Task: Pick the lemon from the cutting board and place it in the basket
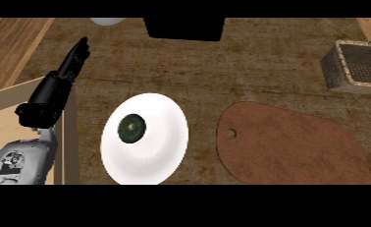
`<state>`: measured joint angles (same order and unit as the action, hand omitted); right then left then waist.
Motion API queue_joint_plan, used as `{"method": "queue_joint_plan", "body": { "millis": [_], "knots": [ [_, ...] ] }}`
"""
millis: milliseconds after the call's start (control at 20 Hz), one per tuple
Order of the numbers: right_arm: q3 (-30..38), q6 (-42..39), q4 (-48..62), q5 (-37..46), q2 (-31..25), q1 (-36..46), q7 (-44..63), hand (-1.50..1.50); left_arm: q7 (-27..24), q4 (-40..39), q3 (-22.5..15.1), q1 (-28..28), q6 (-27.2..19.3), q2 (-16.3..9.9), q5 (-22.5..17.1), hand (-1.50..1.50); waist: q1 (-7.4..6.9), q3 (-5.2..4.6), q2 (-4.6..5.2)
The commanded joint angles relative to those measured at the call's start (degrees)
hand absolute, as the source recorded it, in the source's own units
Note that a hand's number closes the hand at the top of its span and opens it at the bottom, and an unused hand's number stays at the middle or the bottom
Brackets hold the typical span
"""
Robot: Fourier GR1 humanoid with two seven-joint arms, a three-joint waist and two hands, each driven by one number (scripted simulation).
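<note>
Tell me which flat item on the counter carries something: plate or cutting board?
The white plate: a dark green round object sits on it. The brown cutting board looks bare.

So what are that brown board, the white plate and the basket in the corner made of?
The cutting board looks like wood: matte reddish-brown with faint grain and a hanging hole. The plate looks like glazed ceramic: smooth, white, softly shaded. The basket seems woven wicker or straw: tan, coarse-textured walls around a dark mesh-like inside. All are guesses from looks.

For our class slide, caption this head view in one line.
Left hand rests open beside white plate holding a dark green fruit; cutting board bare, basket far right.
</note>
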<state>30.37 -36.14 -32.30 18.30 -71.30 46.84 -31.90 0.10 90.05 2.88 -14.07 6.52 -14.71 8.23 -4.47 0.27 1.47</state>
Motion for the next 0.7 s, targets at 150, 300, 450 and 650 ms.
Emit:
{"method": "queue_joint_plan", "body": {
  "millis": [150, 300, 450, 650],
  "knots": [
    [-5.74, -12.70, 1.95, -0.69, -2.38, 8.76, -0.22, 1.50, -0.54, -1.47, -1.00, -1.54, 0.21, 0.79, 0.41, 0.00, -1.23, -0.22, 0.19],
    [-9.14, -13.65, 2.15, -0.01, -0.86, 12.65, 4.13, 1.50, 0.29, -0.54, -0.47, -1.75, -0.09, 0.30, 0.59, 0.00, -1.64, -0.27, -0.07],
    [-11.36, -15.40, 2.98, -0.10, 0.19, 17.00, 7.88, 1.50, -0.52, -2.50, -0.32, -1.81, 0.66, -0.21, 0.62, 0.00, -1.13, -0.33, 0.01],
    [-16.43, -16.27, 2.10, 2.37, 2.57, 17.97, 6.86, 1.50, -0.73, -2.28, 0.09, -1.60, 0.12, -0.24, 0.92, 0.00, 0.03, -0.24, -0.21]
  ]
}}
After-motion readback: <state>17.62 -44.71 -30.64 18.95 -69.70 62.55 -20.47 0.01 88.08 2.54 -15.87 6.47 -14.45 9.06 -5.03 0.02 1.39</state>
